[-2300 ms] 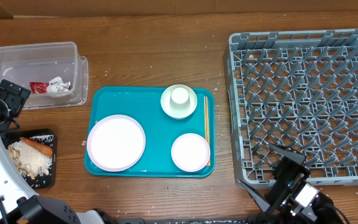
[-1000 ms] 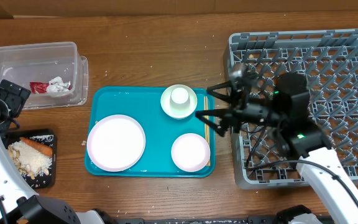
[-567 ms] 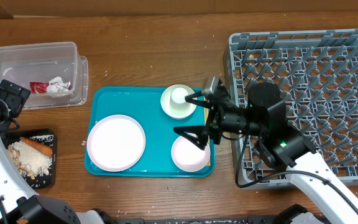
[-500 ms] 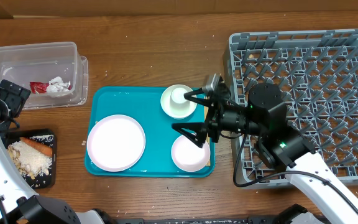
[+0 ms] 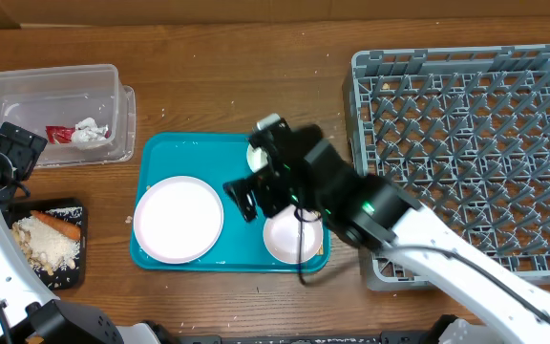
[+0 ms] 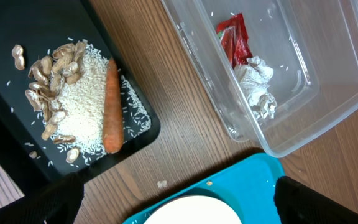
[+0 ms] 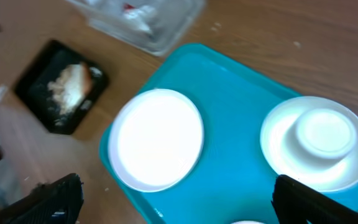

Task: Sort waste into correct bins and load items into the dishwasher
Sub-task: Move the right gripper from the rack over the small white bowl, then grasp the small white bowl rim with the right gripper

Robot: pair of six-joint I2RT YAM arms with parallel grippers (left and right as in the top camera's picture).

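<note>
My right gripper [image 5: 248,178] [image 7: 176,193] is open and empty, above the teal tray [image 5: 232,153] between the large white plate [image 5: 179,219] [image 7: 157,137] and the bowl holding the small cup [image 7: 325,130]. My arm covers part of the smaller plate [image 5: 289,239] and hides the chopsticks. My left gripper [image 5: 12,151] [image 6: 173,202] is open and empty between the clear tub [image 5: 46,75] [image 6: 328,93] and the black tray [image 5: 76,212] [image 6: 5,31]. The tub holds the red wrapper [image 6: 235,40] and napkin [image 6: 257,87]. The black tray holds the carrot [image 6: 110,106] and scraps [image 6: 73,106].
The grey dish rack [image 5: 466,143] stands at the right with nothing in it. The teal tray sits in the middle of the wooden table, its corner showing in the left wrist view [image 6: 260,180]. A few crumbs lie on the wood near it.
My right arm came from the table's front right edge, crossed the rack and moved left over the teal tray, gripper open. The left arm and all objects stayed put.
</note>
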